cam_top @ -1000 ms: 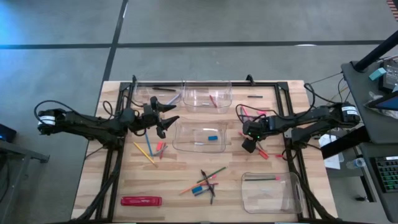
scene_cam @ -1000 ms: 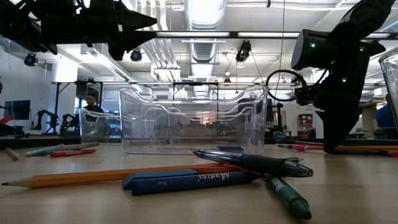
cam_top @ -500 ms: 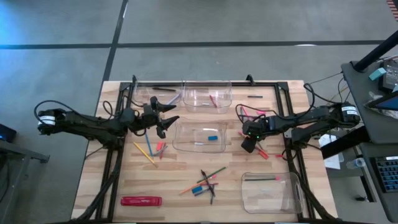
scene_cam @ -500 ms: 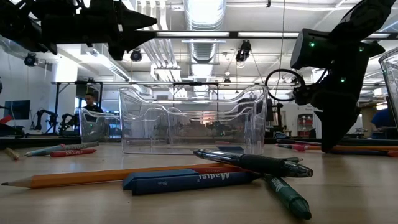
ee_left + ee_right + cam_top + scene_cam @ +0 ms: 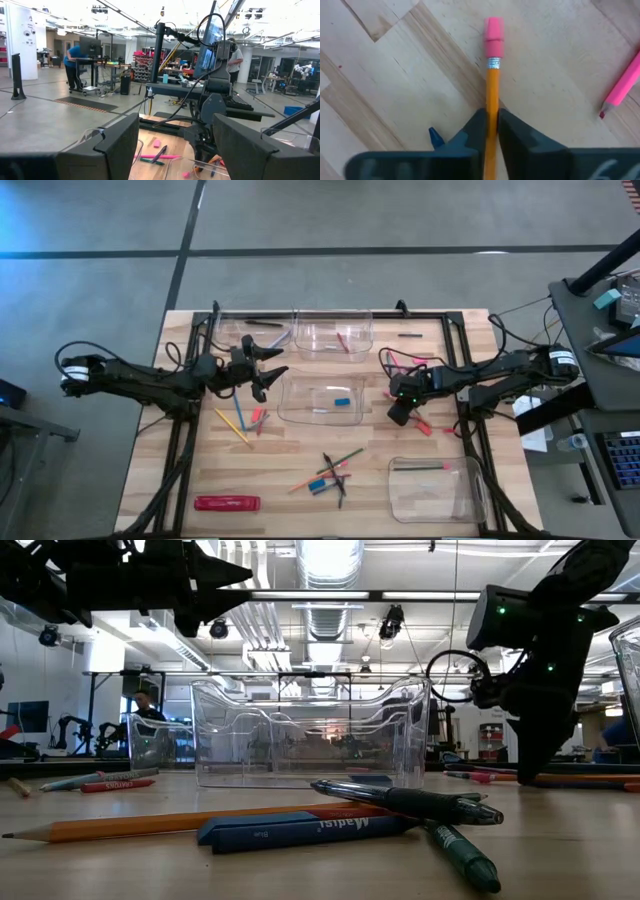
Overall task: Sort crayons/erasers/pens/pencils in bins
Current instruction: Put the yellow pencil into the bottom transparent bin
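right gripper (image 5: 491, 131): down at the table between the middle bin (image 5: 320, 399) and the table's right edge, jaws clamped on the orange pencil (image 5: 492, 82).
pencil axis: runs straight through the jaws, pink eraser end ahead of the fingertips, lying on the wood.
nearer arm: right; left gripper (image 5: 268, 370) hangs apart and empty, well off.
neighbours: pink pencil (image 5: 622, 86) near, to one side; blue tip (image 5: 435, 134) just beside one finger.
obstruction: none judged for a lift.

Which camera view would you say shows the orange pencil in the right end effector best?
The right wrist view: the orange pencil fills the frame, pinched by the right end effector, its pink eraser tip clear. The high view shows only the end effector covering it; the low and left wrist views don't resolve it.
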